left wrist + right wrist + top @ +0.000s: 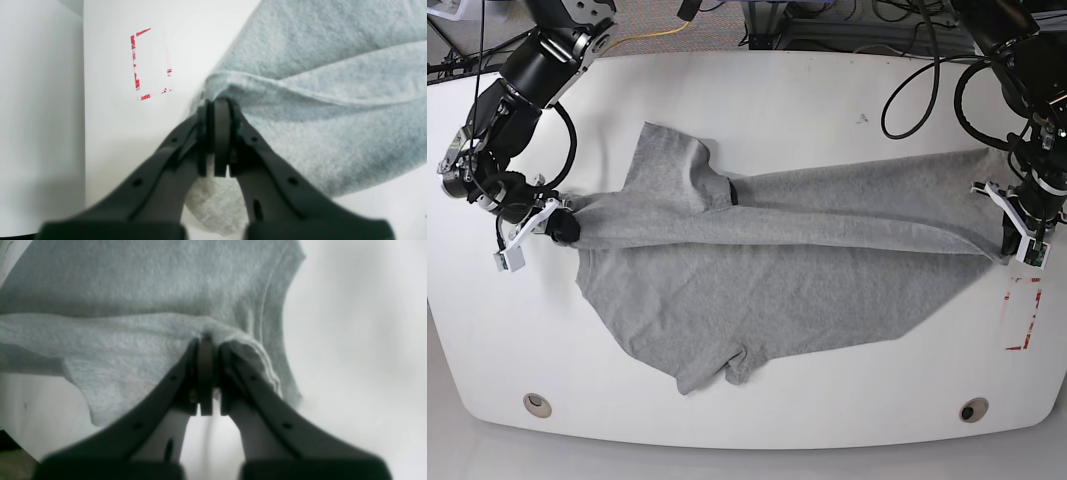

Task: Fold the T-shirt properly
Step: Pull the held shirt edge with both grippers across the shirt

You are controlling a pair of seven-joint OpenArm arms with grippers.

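both grippers, left gripper (218, 110) and right gripper (206, 343), pinch the t-shirt (757, 280) mid lengthwise fold; next, lay the lifted edge across evenly.

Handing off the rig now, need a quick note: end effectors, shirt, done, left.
Left end effector: shut on the T-shirt, pinching its edge at the table end with the red-marked rectangle.
Right end effector: shut on the T-shirt at the opposite end.
Shirt: lies lengthwise across the table; the far long edge is lifted and stretched between both arms, partly drawn over the body. One sleeve lies flat on the near side, the other sticks out on the far side.
Done: both grips, first lengthwise fold begun.
Left: lay that fold down, then the remaining folds.
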